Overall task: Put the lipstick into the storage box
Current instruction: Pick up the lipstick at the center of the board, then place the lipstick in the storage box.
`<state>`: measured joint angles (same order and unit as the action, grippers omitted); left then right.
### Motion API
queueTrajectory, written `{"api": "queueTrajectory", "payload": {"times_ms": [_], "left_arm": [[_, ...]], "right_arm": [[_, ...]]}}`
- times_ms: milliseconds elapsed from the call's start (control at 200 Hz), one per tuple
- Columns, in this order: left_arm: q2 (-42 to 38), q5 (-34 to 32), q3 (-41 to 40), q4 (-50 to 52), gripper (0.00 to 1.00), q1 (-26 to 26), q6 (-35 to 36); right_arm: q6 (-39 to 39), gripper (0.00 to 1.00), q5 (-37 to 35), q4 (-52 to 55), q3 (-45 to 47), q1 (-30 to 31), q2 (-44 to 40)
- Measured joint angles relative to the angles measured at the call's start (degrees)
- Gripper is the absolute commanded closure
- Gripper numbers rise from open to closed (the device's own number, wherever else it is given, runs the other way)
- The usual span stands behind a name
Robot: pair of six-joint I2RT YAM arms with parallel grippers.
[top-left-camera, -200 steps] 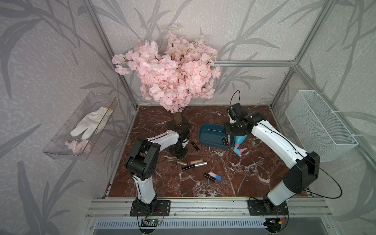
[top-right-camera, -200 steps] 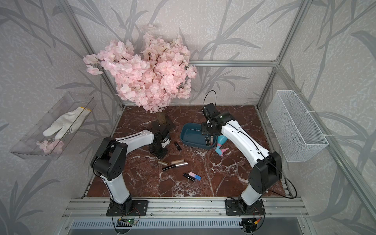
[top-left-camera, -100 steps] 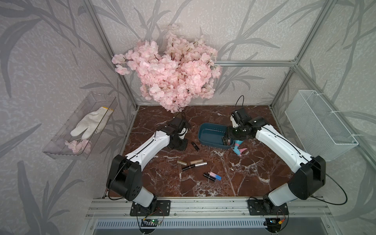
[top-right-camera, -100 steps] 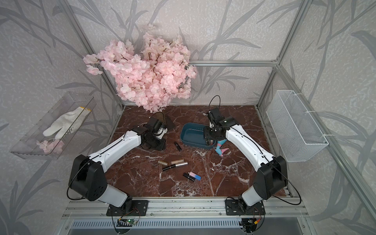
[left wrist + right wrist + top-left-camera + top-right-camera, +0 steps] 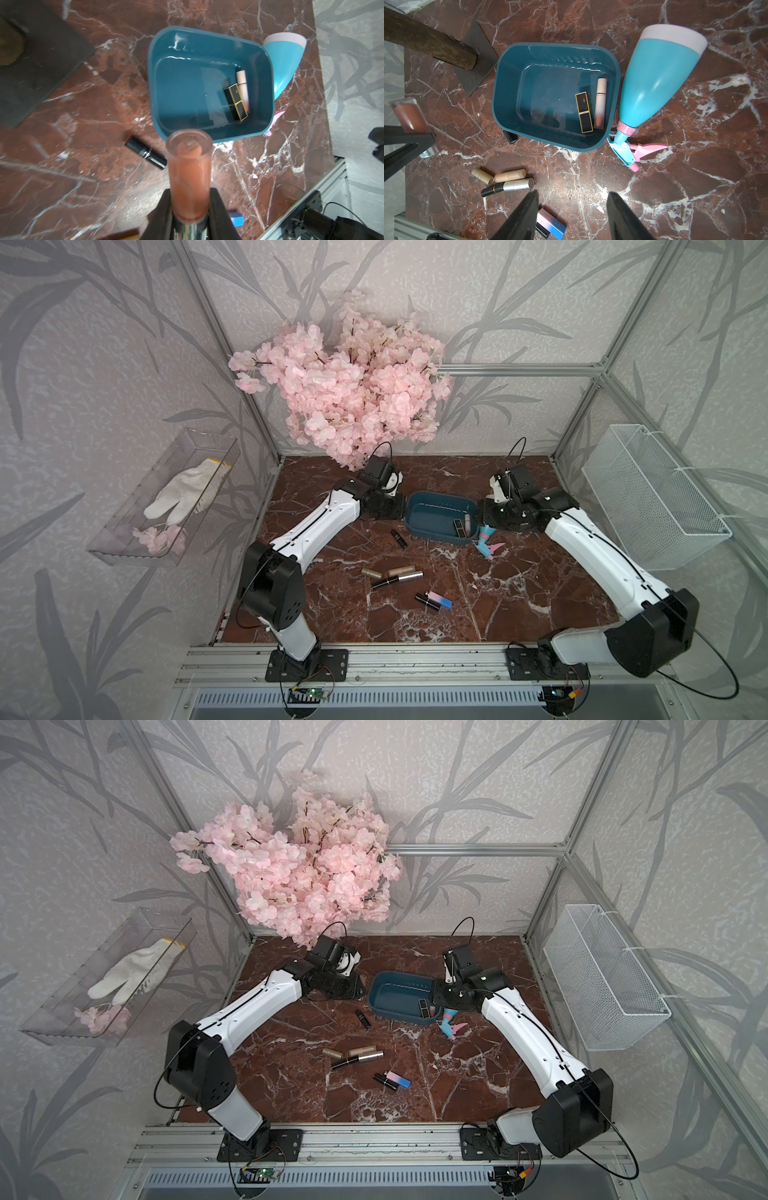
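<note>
**Surface:** table (image 5: pixel 519 605) of red-brown, white-veined marble. Grey leaf-patterned walls stand on three sides, with frame posts at the corners. A rail (image 5: pixel 415 659) along the front carries my two bases.

**Fixtures:**
- Blossom tree (image 5: pixel 349 385) at back left, its trunk on a dark plate (image 5: pixel 477 70).
- Clear tray (image 5: pixel 116 547) on the left wall, holding a glove (image 5: pixel 187 493).
- Mesh basket (image 5: pixel 652 506) on the right wall.

**Box** (image 5: pixel 432 514): mid-back of the table. Inside, side by side against its right end, lie a black-and-gold lipstick (image 5: pixel 584 112) and a pale pink tube (image 5: pixel 600 104).

**Spray bottle** (image 5: pixel 658 79): on its side, touching the box's right end.

**My left jaws:** clamped on a clear peach lipstick (image 5: pixel 189 176), held above the table just beside the box's left end, outside the rim.

**My right jaws:** apart with nothing between them, above the table by the box's right end.

**Loose on the marble:**
- Black lipstick (image 5: pixel 398 539) just in front of the box.
- Nearer the front, close together: a gold cap (image 5: pixel 371 572), a beige tube (image 5: pixel 401 570) and a black-and-silver tube (image 5: pixel 397 580).
- Pink-and-blue case (image 5: pixel 440 600) with a black stick (image 5: pixel 424 598) against it.

**Open room:** the left part of the box floor is bare. There is broad marble at front right, between the case and my right arm.
</note>
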<state>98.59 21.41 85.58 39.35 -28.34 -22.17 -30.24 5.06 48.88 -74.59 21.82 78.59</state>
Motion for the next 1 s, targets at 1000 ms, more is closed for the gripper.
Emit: {"api": "queueTrajectory", "payload": {"times_ms": [1000], "left_arm": [[33.3, 8.8, 26.0, -3.2, 0.91, -8.7, -6.6]], "right_arm": [[1.9, 0.43, 3.1, 0.3, 2.5, -4.8, -1.6]]}}
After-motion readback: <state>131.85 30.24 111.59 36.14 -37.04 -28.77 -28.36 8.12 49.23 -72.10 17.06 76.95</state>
